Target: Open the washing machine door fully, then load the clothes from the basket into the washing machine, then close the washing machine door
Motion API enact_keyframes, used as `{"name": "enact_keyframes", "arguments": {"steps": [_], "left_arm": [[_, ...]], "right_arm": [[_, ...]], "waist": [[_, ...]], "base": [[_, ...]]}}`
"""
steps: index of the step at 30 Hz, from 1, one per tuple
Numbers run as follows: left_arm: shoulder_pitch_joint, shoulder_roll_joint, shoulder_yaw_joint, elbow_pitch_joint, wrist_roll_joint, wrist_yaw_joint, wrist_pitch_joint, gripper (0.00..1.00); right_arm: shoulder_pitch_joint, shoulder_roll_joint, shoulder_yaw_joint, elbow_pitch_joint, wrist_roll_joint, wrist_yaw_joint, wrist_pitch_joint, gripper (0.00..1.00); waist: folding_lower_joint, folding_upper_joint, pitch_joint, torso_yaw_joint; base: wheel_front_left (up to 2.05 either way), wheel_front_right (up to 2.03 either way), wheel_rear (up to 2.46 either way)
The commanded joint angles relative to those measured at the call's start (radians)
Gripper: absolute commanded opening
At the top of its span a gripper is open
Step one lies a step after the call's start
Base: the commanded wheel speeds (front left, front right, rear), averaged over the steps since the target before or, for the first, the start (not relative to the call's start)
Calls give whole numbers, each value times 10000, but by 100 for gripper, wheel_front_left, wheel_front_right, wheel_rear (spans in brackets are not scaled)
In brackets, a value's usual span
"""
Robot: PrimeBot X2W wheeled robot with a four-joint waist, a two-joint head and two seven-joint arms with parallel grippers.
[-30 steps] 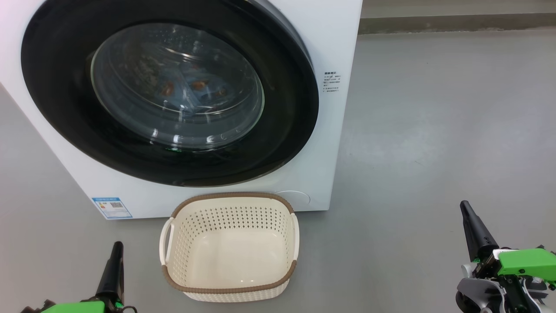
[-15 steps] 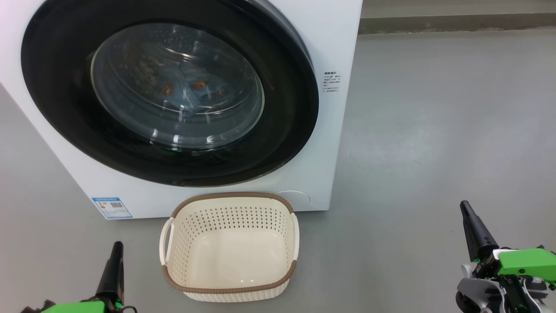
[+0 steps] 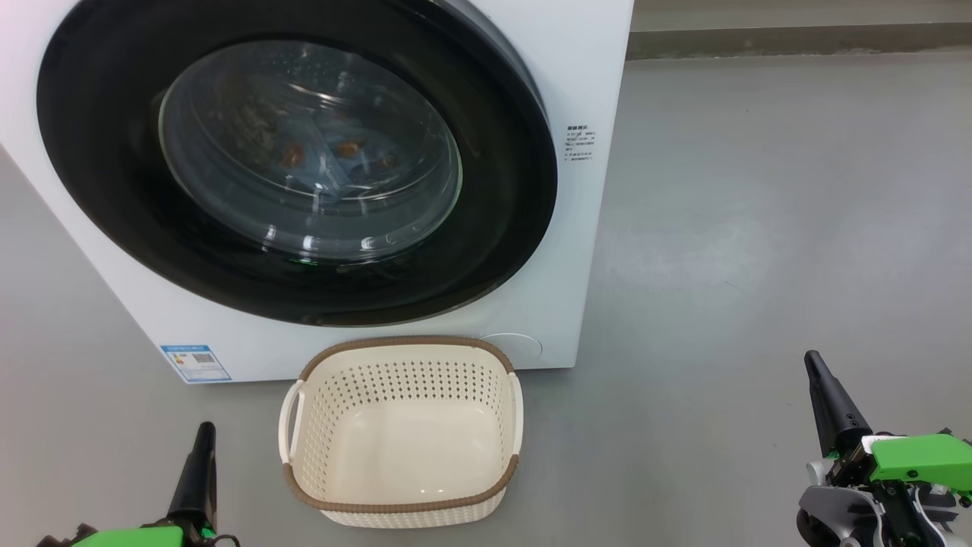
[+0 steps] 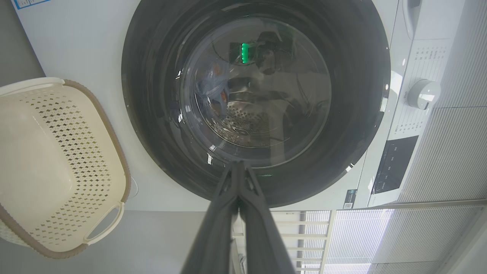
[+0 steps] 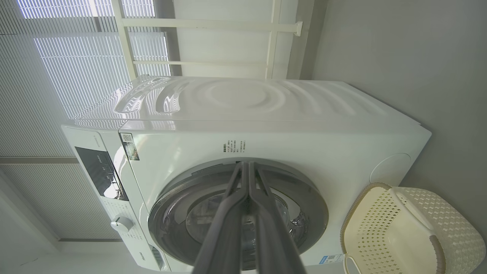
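The white washing machine [image 3: 592, 91] stands on a grey floor [image 3: 759, 228], its black-rimmed washing machine door [image 3: 493, 228] closed flush against the front. The cream basket [image 3: 402, 343] sits empty on the floor just before the machine, below the door. The clothes [image 3: 334, 163], blue with orange prints, lie in the drum behind the glass. The left gripper [image 3: 203, 431] and right gripper [image 3: 812, 359] flank the basket, fingers pressed together, holding nothing.
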Motion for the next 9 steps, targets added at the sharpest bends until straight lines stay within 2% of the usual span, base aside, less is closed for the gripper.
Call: {"name": "enact_keyframes", "arguments": {"steps": [1, 9], "left_arm": [[-360, 89, 323, -309, -70, -25, 71, 0], [-360, 89, 323, -309, -71, -25, 71, 0]], "right_arm": [[-169, -95, 179, -306, 16, 4, 40, 0], [-169, -95, 179, -306, 16, 4, 40, 0]], "waist": [[0, 0, 0, 0], [0, 0, 0, 0]], "base": [[0, 0, 0], [0, 0, 0]]}}
